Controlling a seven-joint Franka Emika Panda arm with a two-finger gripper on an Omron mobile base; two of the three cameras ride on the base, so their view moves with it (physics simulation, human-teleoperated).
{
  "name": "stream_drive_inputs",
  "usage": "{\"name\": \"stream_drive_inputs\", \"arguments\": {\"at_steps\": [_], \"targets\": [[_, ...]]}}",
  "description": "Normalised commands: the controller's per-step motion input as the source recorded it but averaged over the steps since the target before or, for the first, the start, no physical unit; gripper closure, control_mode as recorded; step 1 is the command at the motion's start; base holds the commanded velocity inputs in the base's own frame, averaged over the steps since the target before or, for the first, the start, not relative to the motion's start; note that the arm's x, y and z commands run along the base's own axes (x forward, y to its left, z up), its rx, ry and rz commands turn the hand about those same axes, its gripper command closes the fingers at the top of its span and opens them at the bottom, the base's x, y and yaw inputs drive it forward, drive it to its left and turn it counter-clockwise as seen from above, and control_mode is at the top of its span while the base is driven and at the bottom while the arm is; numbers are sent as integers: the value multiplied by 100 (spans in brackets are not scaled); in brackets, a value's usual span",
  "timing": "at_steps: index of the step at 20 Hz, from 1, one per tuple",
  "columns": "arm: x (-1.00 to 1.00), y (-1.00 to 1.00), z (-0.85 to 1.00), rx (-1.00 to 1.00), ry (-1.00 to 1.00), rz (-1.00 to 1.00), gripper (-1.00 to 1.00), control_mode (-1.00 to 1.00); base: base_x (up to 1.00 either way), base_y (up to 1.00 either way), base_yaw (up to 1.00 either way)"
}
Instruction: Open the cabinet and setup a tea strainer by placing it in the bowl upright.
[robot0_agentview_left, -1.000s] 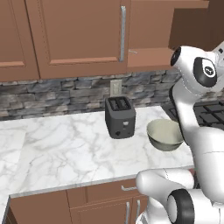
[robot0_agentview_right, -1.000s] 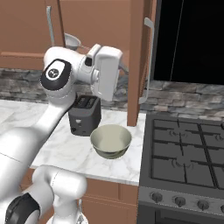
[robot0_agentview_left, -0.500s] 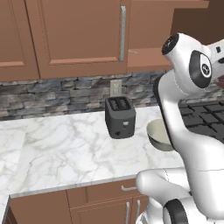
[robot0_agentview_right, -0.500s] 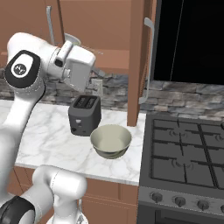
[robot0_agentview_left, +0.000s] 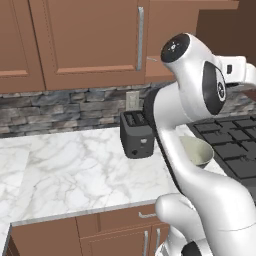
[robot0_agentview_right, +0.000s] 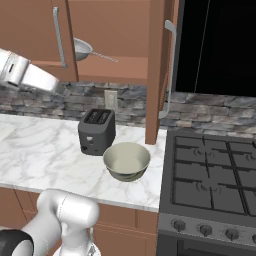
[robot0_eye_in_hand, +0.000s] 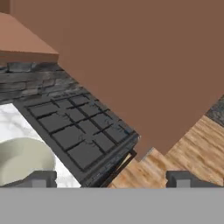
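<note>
Reddish cabinet (robot0_agentview_right: 157, 70) door stands open; strainer (robot0_agentview_right: 82, 48) lies on its shelf; my pincer (robot0_eye_in_hand: 111, 178), tips apart, must reach in before the bowl (robot0_agentview_right: 127, 160).

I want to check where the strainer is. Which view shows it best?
The right base view: the strainer lies on the shelf of the open cabinet, its handle pointing right. From the left base view and the hand view I cannot place it.

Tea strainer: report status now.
Gripper open, empty. Tea strainer on the shelf inside the cabinet, right door open. Bowl empty beside toaster. Nothing blocking.
</note>
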Motion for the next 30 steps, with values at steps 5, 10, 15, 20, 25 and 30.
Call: {"name": "stream_drive_inputs", "arguments": {"at_steps": [5, 10, 15, 20, 25, 30], "targets": [[-18, 86, 24, 21, -24, 21, -100, -100, 0, 0, 0], [-11, 36, 19, 19, -5, 38, -100, -100, 0, 0, 0], [47, 0, -2, 7, 0, 48, -100, -100, 0, 0, 0], [71, 1, -7, 0, 8, 41, -100, -100, 0, 0, 0], [100, 31, -19, 1, 7, 15, -100, -100, 0, 0, 0], [100, 39, -11, 5, 0, 8, -100, -100, 0, 0, 0]]}}
